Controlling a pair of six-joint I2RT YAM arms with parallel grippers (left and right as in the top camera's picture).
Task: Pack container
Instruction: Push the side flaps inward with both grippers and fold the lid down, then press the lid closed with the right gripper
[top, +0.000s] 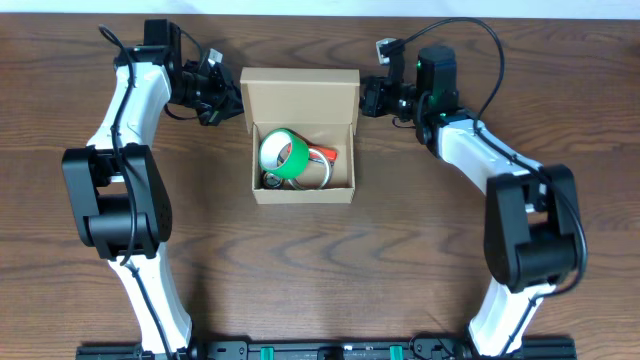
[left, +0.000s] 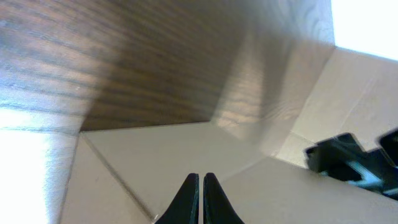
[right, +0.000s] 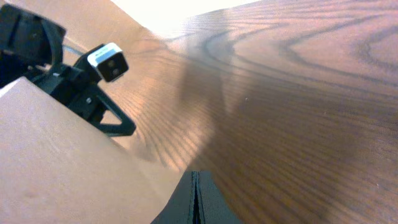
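The tan cardboard container (top: 301, 138) sits open at the table's middle, its flap lid (top: 300, 95) laid back toward the far side. Inside lie a green-and-white tape roll (top: 283, 155), a clear roll (top: 318, 171) and something orange (top: 327, 155). My left gripper (top: 236, 102) is shut and empty at the lid's left edge; in the left wrist view its fingertips (left: 201, 178) are against the cardboard (left: 155, 162). My right gripper (top: 364, 97) is shut and empty at the lid's right edge; its tips (right: 194, 175) meet the cardboard (right: 56, 162).
The container stands on a dark wood-grain table (top: 320, 260). Both arms reach in from the sides, with their bases at the near edge. The opposite arm's camera mount shows in the right wrist view (right: 81, 74).
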